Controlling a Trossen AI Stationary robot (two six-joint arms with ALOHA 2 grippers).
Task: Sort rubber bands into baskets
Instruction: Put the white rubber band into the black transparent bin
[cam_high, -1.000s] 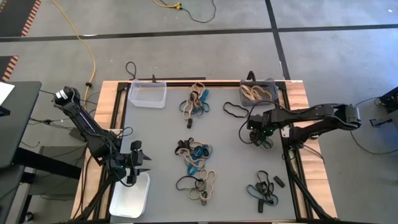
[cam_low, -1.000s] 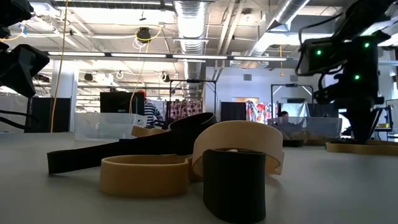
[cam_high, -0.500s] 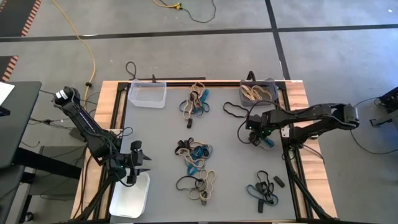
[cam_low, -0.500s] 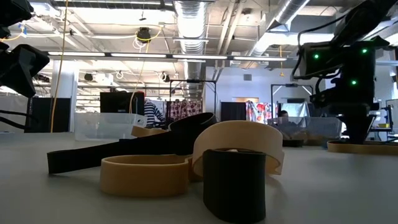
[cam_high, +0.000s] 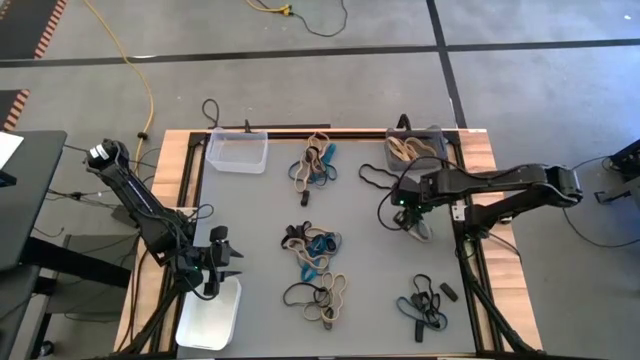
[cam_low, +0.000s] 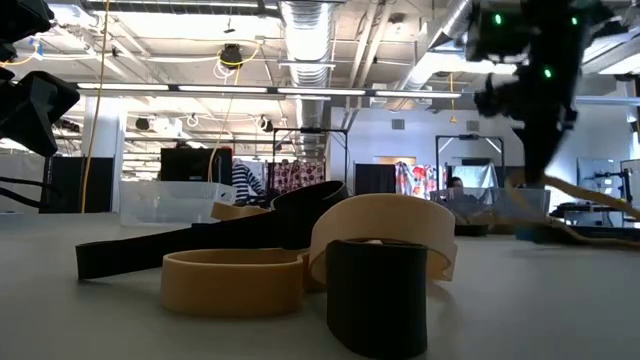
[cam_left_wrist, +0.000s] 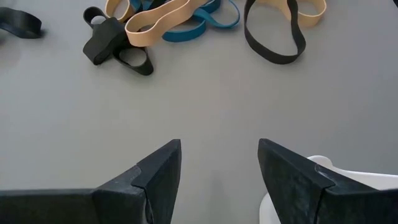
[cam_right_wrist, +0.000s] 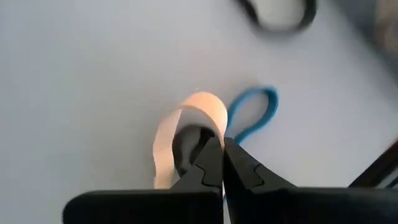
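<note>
Your right gripper (cam_right_wrist: 222, 163) is pinching a tan rubber band (cam_right_wrist: 186, 127) between closed fingers, near the table's right edge, just in front of the dark grey basket (cam_high: 417, 148) in the far right corner; a teal band (cam_right_wrist: 252, 115) is lying just beside it. Your left gripper (cam_left_wrist: 219, 163) is waiting with fingers spread apart, by the white basket (cam_high: 211, 315) at the near left corner.
</note>
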